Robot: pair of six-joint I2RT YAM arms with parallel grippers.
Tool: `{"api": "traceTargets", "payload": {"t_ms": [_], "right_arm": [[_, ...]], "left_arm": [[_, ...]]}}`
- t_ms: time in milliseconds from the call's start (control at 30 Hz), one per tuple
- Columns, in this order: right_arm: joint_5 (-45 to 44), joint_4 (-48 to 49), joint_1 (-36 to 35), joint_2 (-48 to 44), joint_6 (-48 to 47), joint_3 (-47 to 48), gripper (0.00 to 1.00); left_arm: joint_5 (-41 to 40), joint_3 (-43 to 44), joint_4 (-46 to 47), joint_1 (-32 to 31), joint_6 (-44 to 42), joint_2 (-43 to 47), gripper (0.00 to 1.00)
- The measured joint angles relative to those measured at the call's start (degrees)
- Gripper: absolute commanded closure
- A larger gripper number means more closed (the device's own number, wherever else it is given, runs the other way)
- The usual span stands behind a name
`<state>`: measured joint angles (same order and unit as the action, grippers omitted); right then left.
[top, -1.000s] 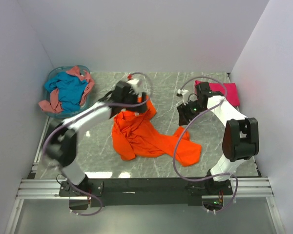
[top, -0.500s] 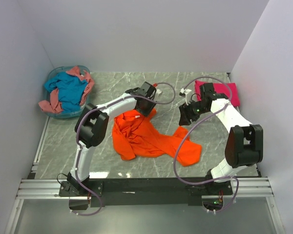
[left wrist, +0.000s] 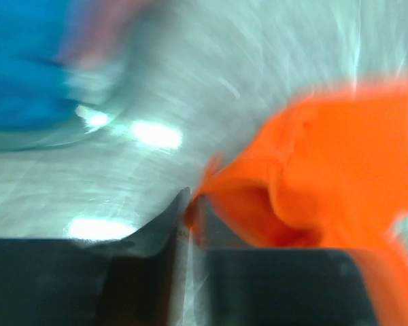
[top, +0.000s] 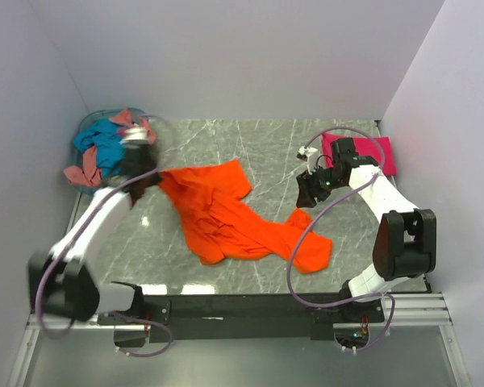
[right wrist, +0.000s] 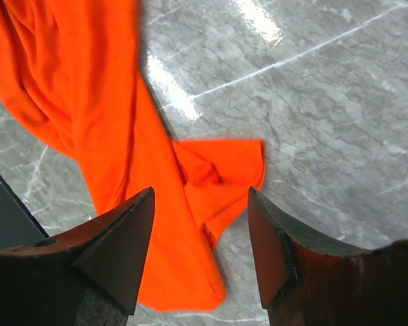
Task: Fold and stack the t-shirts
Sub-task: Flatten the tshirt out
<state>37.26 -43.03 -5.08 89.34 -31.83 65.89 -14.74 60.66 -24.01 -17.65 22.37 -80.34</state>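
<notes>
Risk: left gripper (left wrist: 189, 207), pinched shut on an edge of the orange shirt (top: 226, 218), could lose it if pulled fast; right gripper (right wrist: 198, 197) open, empty.

The left gripper (top: 148, 169) has been closed on the orange shirt (top: 226, 218) at its upper edge and swung left toward the basket (top: 82, 129), and that edge has been dragged out leftward.

There are four shirts: one orange t-shirt (top: 234, 219), one magenta t-shirt (top: 379, 153), one teal t-shirt (top: 101, 145) and one salmon t-shirt (top: 81, 173). One basket (top: 85, 125) stands at the far left corner of the table (top: 266, 137).
</notes>
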Motion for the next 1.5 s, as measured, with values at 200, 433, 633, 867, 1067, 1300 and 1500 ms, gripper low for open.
{"api": "traceTargets", "payload": {"t_ms": [200, 433, 633, 867, 1067, 1300, 1500], "right_arm": [[-1.5, -0.4, 0.0, 0.0, -2.2, 0.0, 0.36], [-5.8, -2.4, -0.2, 0.1, -5.4, -0.7, 0.38], [-7.9, -3.1, -4.0, 0.0, -8.1, -3.3, 0.39], [-10.9, -5.1, -10.2, -6.9, -12.2, -11.5, 0.39], [-16.6, -3.2, -9.7, -7.3, -11.8, -15.8, 0.39], [-20.9, -0.7, -9.7, -6.8, -11.1, -16.4, 0.4], [-21.2, 0.0, -9.7, -5.0, -11.1, -16.5, 0.54]], "left_arm": [[5.0, -5.9, 1.0, 7.6, 4.5, 20.0, 0.01], [7.0, -13.2, 3.8, 6.7, -0.8, 33.0, 0.01], [9.0, -20.8, 6.9, 6.7, -4.7, 39.4, 0.01], [10.5, -23.0, 7.2, 6.7, -5.9, 38.9, 0.01], [11.7, -23.0, 7.4, 6.7, -6.3, 38.7, 0.01], [12.1, -23.0, 7.5, 6.7, -6.5, 39.0, 0.01], [12.6, -23.0, 7.5, 6.7, -6.6, 39.0, 0.01]]}}
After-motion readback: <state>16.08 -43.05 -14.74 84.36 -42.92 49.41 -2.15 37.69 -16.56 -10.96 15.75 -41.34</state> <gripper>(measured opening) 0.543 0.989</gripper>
